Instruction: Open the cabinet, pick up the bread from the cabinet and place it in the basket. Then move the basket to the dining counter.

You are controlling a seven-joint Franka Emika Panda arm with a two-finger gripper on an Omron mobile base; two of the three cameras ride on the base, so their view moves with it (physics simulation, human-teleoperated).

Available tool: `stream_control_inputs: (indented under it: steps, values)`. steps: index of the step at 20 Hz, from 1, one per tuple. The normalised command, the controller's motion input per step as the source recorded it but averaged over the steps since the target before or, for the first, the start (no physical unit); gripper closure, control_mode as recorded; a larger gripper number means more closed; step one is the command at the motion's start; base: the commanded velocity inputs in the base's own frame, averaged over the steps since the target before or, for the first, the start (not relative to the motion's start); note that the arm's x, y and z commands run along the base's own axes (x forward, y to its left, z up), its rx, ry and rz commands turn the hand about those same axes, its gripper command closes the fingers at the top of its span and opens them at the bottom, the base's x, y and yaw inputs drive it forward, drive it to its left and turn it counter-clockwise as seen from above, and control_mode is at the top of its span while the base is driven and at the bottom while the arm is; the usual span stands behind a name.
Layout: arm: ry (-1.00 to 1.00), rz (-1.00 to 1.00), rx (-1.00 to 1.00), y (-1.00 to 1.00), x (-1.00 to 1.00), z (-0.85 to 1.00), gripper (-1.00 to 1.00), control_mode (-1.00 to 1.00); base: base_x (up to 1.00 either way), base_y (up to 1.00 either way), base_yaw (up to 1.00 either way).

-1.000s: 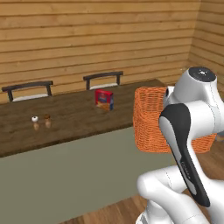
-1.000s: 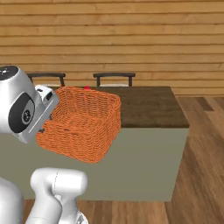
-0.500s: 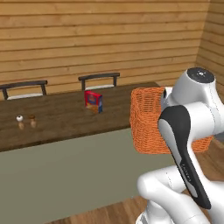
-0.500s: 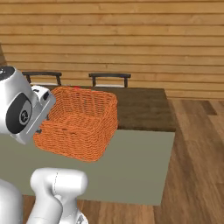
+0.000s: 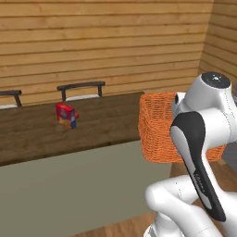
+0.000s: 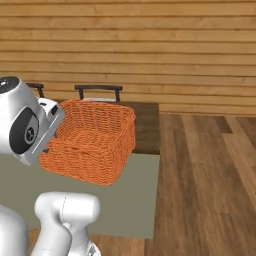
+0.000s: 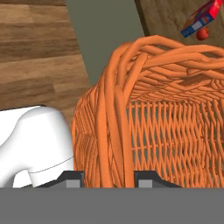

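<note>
The claw [image 7: 106,177] grips 1 basket [image 6: 95,140] by its rim beside 1 dining counter [image 5: 102,122] bearing 1 red box [image 5: 66,115].

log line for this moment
phase: carry basket to dining counter | gripper: shut on basket rim | basket: held above floor, off counter

The basket [image 6: 95,140] is held aloft before the dining counter [image 5: 102,122], near its right end. A box [image 5: 66,115] is set on the counter, left of the basket. Two chairs [image 5: 81,89] are placed behind the counter.
</note>
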Motion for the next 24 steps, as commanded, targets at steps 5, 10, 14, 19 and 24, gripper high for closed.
stream_control_inputs:
  steps: [5,10,14,19,24]
  values:
    - [0.0,0.0,0.0,0.0,0.0,0.0,1.0,1.0,0.42,-0.13,0.11]
    - [0.0,0.0,0.0,0.0,0.0,0.0,1.0,1.0,0.51,0.04,0.0]
    - [0.0,0.0,0.0,0.0,0.0,0.0,1.0,1.0,0.7,0.11,0.0]
    - [0.0,0.0,0.0,0.0,0.0,0.0,1.0,1.0,0.42,0.0,0.0]
    - [0.0,0.0,0.0,0.0,0.0,0.0,1.0,1.0,0.43,0.01,0.0]
